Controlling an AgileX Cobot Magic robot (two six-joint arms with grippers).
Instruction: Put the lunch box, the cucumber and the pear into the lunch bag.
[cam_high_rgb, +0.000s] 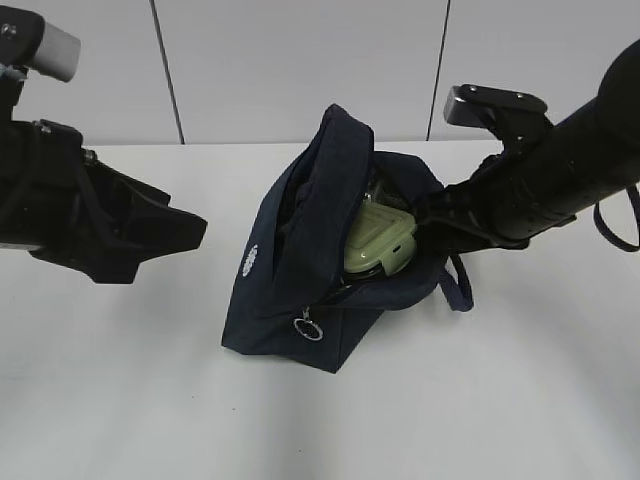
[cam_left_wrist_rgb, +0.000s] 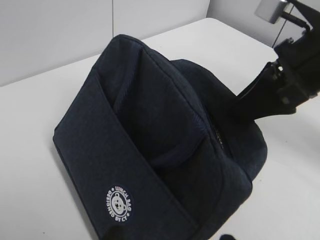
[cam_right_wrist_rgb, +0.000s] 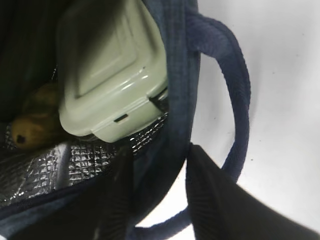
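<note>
The navy lunch bag (cam_high_rgb: 268, 290) stands open mid-table, and it fills the left wrist view (cam_left_wrist_rgb: 150, 125). The green-lidded lunch box (cam_high_rgb: 378, 243) leans inside it against the right wall, seen close in the right wrist view (cam_right_wrist_rgb: 110, 75). The yellow pear (cam_right_wrist_rgb: 35, 122) lies beneath it on the silver lining. The cucumber is not visible. My right gripper (cam_high_rgb: 425, 215) is closed on the bag's right rim; its jaws (cam_right_wrist_rgb: 160, 155) straddle the wall, one finger inside and one outside. My left gripper (cam_high_rgb: 190, 232) is open and empty, left of the bag (cam_left_wrist_rgb: 170, 236).
The bag's fabric handle (cam_right_wrist_rgb: 235, 85) hangs from its side by the right gripper's outer finger. A metal zipper ring (cam_high_rgb: 309, 327) hangs at the bag's front. The white table (cam_high_rgb: 120, 400) runs back to a grey wall (cam_high_rgb: 300, 60).
</note>
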